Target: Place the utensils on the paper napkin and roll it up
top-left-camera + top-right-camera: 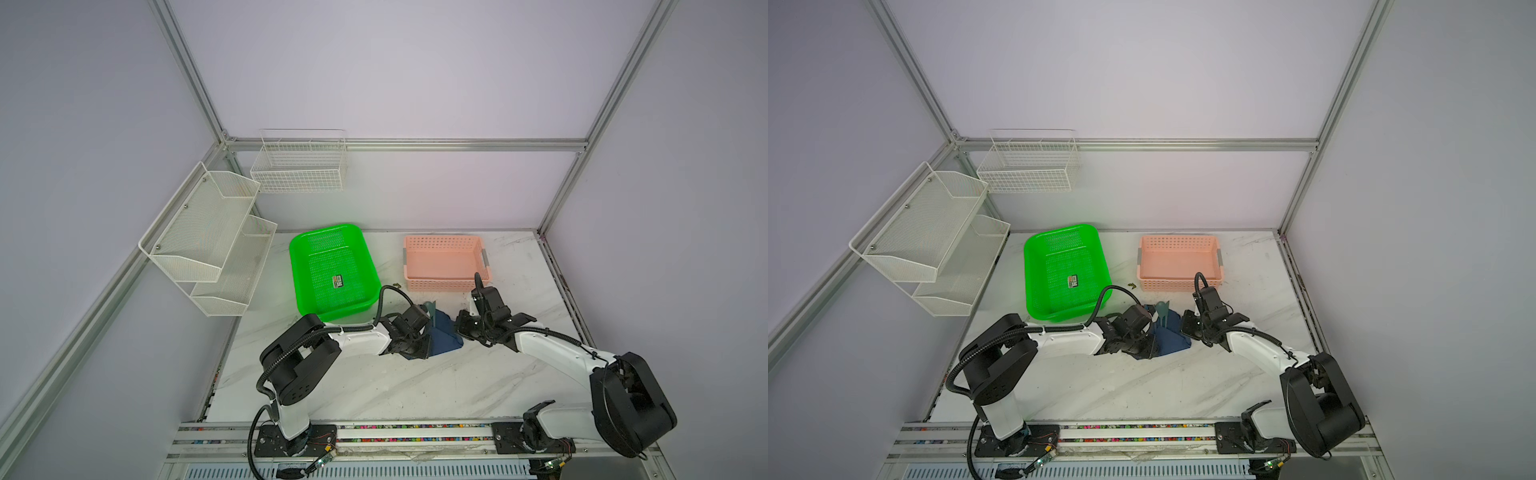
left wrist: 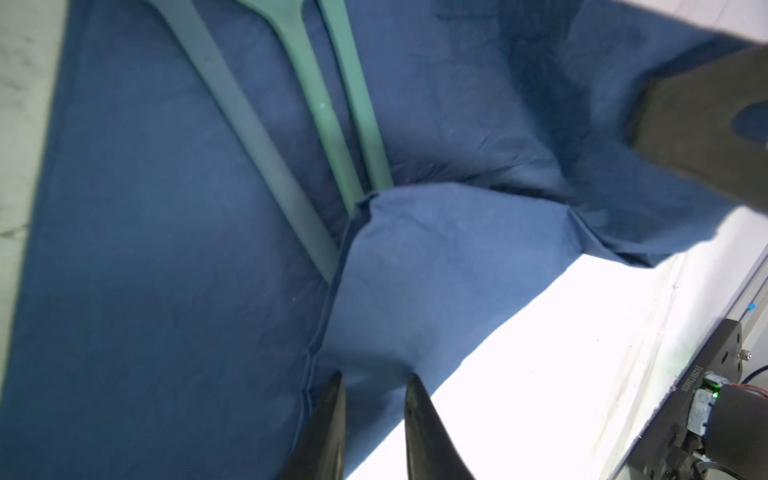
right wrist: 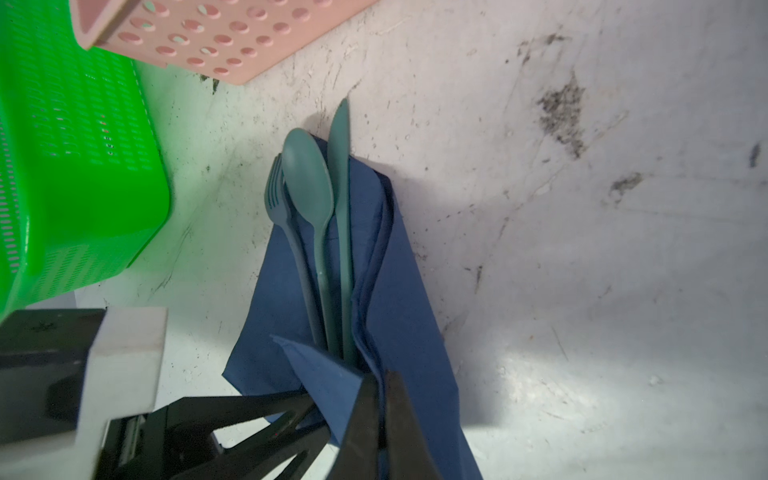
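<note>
The dark navy paper napkin lies crumpled on the marble table between my two grippers. Three teal utensils rest on it side by side: a fork, a spoon and a knife. Their heads stick out past its far edge. One napkin flap is folded over the handle ends. My left gripper has its jaws narrowly apart, with that flap lying loose under the tips. My right gripper is shut on the napkin's lifted side edge.
A green basket with a small black printed card in it stands behind the left arm. A pink basket stands behind the right gripper. White wire racks hang on the left wall. The table's near half lies in front of both arms.
</note>
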You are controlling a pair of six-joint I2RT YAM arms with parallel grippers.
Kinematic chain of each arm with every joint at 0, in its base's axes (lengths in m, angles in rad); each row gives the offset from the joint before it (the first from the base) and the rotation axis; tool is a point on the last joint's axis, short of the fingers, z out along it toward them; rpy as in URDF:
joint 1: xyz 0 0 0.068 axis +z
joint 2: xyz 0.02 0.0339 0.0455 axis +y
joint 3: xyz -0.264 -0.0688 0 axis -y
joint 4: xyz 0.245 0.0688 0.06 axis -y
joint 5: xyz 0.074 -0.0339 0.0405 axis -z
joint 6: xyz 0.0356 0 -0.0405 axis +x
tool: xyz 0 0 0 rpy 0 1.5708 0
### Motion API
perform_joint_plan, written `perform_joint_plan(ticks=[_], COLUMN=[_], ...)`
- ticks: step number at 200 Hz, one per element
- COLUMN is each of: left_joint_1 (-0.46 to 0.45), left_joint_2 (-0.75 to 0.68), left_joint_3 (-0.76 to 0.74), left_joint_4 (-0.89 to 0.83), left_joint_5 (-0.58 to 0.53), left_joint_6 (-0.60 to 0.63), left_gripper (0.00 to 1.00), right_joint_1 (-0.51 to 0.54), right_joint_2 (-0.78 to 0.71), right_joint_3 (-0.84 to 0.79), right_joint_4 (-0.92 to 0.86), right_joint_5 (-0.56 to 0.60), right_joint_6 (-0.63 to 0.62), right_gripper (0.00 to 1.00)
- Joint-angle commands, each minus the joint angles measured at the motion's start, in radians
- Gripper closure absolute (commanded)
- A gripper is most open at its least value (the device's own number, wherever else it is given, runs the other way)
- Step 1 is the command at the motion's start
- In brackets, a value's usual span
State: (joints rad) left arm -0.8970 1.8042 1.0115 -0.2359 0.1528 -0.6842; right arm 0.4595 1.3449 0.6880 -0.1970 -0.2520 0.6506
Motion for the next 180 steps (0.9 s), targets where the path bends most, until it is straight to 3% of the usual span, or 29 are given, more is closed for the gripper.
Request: perform_joint_plan(ticks=[1,138,180], left_joint_1=[0.009,0.007,-0.001], left_joint_2=[0.011,-0.066,-0.084], left_joint_3=[-0.011,0.166,0.232], left_joint_4=[-0.152,-0.329,-0.346], left_joint_5=[-0.042,-0.1,-0.07], left_joint_6=[0.019,0.05,0.056], left_gripper=[0.71,0.69,0.69], right_joint_1=[0.006,0.005,0.005], right_joint_2=[0.009,0.044,0.065], right_joint_3=[0.009,-0.031,-0.044], right_joint_4=[-0.009,-0.009,0.008], right_joint_5=[0.028,0.108,0.106], right_joint_6=[0.015,0.018,0.02], right_gripper=[0.92,0.93,0.93])
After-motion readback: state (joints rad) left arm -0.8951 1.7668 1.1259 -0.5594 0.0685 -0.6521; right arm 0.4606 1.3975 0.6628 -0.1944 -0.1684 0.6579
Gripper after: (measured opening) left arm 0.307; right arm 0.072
